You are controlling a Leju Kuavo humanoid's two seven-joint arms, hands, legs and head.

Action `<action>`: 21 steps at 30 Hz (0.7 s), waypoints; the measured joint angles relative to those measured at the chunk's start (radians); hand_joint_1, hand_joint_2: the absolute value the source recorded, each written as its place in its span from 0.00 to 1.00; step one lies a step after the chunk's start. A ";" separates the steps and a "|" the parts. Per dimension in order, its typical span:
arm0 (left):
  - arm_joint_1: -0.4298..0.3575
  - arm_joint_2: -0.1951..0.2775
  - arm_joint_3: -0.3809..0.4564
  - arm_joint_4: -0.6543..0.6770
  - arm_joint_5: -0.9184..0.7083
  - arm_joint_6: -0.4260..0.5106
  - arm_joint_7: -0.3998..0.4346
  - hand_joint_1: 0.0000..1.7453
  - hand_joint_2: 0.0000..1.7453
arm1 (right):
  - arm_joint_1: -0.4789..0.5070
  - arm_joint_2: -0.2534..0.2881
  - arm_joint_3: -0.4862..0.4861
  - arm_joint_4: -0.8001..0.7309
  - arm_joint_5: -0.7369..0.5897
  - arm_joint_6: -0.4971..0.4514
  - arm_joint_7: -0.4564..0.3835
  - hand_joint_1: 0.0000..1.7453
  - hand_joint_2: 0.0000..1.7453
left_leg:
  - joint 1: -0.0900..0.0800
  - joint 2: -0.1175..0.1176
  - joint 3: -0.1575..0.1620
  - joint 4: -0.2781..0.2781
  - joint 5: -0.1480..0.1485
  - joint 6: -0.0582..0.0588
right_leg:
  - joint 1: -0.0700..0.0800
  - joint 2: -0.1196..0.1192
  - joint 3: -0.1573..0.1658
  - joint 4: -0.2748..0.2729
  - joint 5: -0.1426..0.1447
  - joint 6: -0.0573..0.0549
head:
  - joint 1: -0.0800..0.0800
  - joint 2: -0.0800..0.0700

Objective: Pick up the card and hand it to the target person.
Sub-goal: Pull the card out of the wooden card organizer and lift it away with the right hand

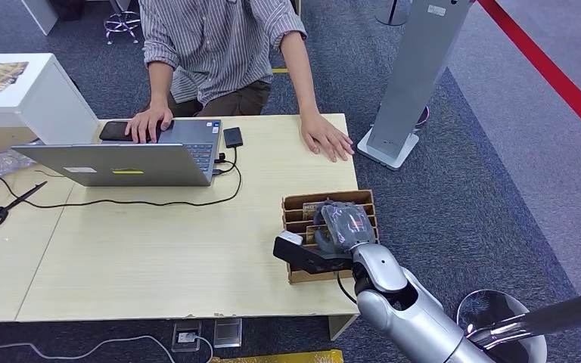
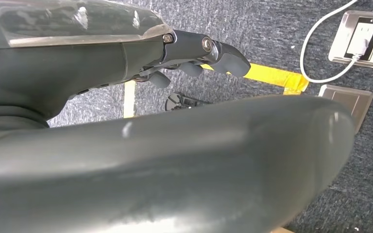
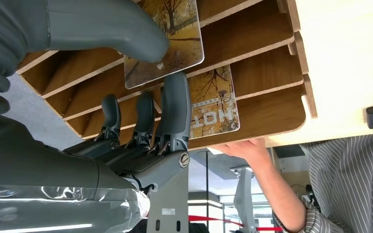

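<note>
Right hand (image 3: 141, 97) pinches a glossy rounded card (image 3: 167, 41) over the slotted wooden rack (image 3: 267, 43); left hand (image 2: 199, 53) loosely open

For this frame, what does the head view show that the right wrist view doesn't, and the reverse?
Head view alone: the laptop, the scissors and the person's hand on a phone. Right wrist view alone: two printed cards in the slots, with the thumb on one and the fingers by it. Both: the right hand at the wooden slotted holder and the person's striped sleeve.
</note>
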 joint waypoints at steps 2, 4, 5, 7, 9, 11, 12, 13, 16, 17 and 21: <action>0.000 0.000 0.000 0.000 0.000 0.000 0.000 0.00 0.00 | 0.000 0.000 0.000 0.000 0.000 0.000 0.000 0.66 1.00 | 0.000 0.000 0.000 0.000 0.000 0.000 | 0.000 0.000 0.000 0.000 0.000 0.000 | 0.000 0.000; 0.000 0.000 0.000 0.000 0.000 0.000 0.000 0.00 0.00 | -0.001 0.000 0.000 0.000 0.000 -0.001 -0.001 0.69 1.00 | 0.000 0.000 0.000 0.000 0.000 0.000 | 0.000 0.000 0.000 0.000 0.000 0.000 | 0.000 0.000; 0.000 0.000 0.000 0.000 0.000 0.000 0.000 0.00 0.00 | -0.001 0.000 0.000 0.000 0.000 -0.002 -0.002 0.70 1.00 | 0.000 0.000 0.000 0.000 0.000 0.000 | 0.000 0.000 0.000 0.000 0.000 0.000 | 0.000 0.000; 0.000 0.000 0.000 0.000 0.000 0.000 0.000 0.00 0.00 | -0.001 0.000 0.000 0.000 0.000 -0.002 -0.003 0.74 1.00 | 0.000 0.000 0.000 0.000 0.000 0.000 | 0.000 0.000 0.000 0.000 0.000 0.000 | 0.000 0.000; 0.000 0.000 0.000 0.000 0.000 0.000 0.000 0.00 0.00 | -0.001 0.000 0.000 -0.001 -0.002 -0.003 -0.005 0.77 1.00 | 0.000 0.000 0.000 0.000 0.000 0.000 | 0.000 0.000 0.000 0.000 0.000 0.000 | 0.000 0.000; 0.000 0.000 0.000 0.000 0.000 0.000 0.000 0.00 0.00 | -0.002 0.000 0.001 -0.001 -0.004 -0.004 -0.006 0.78 1.00 | 0.000 0.000 0.001 0.000 0.000 0.000 | 0.000 0.000 0.001 0.000 0.000 0.000 | 0.000 0.000; 0.000 0.000 0.000 0.000 0.000 0.000 0.000 0.00 0.00 | -0.001 0.000 0.001 -0.001 -0.005 -0.004 -0.006 0.78 1.00 | 0.000 0.000 0.001 0.000 0.000 0.000 | 0.000 0.000 0.001 0.000 0.000 0.000 | 0.000 0.000; 0.000 0.000 0.000 0.000 0.000 0.000 0.000 0.00 0.00 | -0.002 0.000 0.001 -0.001 -0.005 -0.004 -0.007 0.77 1.00 | 0.000 0.000 0.001 0.000 0.000 0.000 | 0.000 0.000 0.001 0.000 0.000 0.000 | 0.000 0.000; 0.000 0.000 0.000 0.000 0.000 0.000 0.000 0.00 0.00 | -0.002 0.000 0.001 -0.001 -0.006 -0.004 -0.007 0.68 1.00 | 0.000 0.000 0.001 0.000 0.000 0.000 | 0.000 0.000 0.001 0.000 0.000 0.000 | 0.000 0.000; 0.000 0.000 0.000 0.000 0.000 0.000 0.000 0.00 0.00 | -0.002 0.000 0.001 -0.001 -0.006 -0.003 -0.008 0.67 1.00 | 0.000 0.000 0.001 0.000 0.000 0.000 | 0.000 0.000 0.001 0.000 0.000 0.000 | 0.000 0.000; 0.000 0.000 0.000 0.000 0.000 0.000 -0.001 0.00 0.00 | -0.002 0.000 0.001 -0.001 -0.006 -0.002 -0.009 0.63 1.00 | 0.000 0.000 0.001 0.000 0.000 0.000 | 0.000 0.000 0.001 0.000 0.000 0.000 | 0.000 0.000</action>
